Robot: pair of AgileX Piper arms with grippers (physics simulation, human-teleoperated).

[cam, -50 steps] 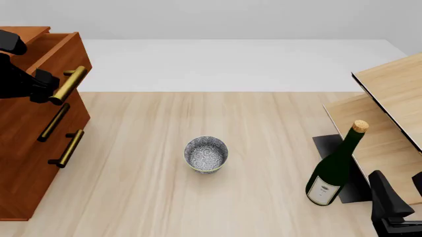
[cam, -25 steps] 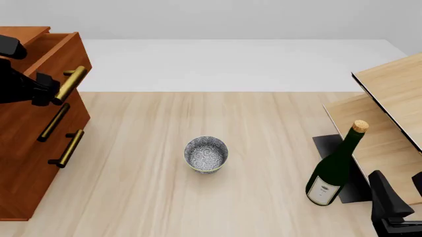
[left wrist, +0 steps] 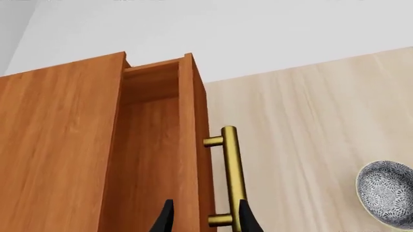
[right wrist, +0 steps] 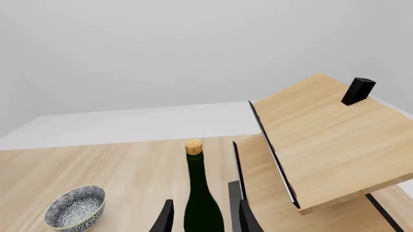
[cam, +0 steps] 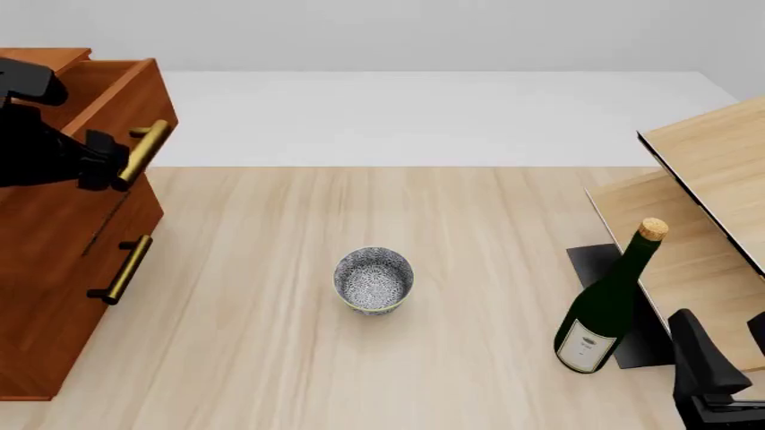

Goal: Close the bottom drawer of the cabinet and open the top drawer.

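Gripping the top drawer handle, the left tool holds open the drawer that hides the middle drawer's handle.

The cabinet stands at the left edge of the frame, the bowl in the centre, the bottle lower right, seemingly just before the shelf unit.

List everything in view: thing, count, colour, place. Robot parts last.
cabinet: one, reddish-brown, table's left edge.
top drawer: one, reddish-brown, pulled out, brass handle.
bottom drawer: one, reddish-brown, shut flush.
bowl: one, blue-white patterned, table centre.
wine bottle: one, dark green, corked, upright at right.
shelf unit: one, pale wood, right edge.
table: one, light wood.
left tool: black, at the top drawer's handle.
right tool: black, lower right, near the bottle.
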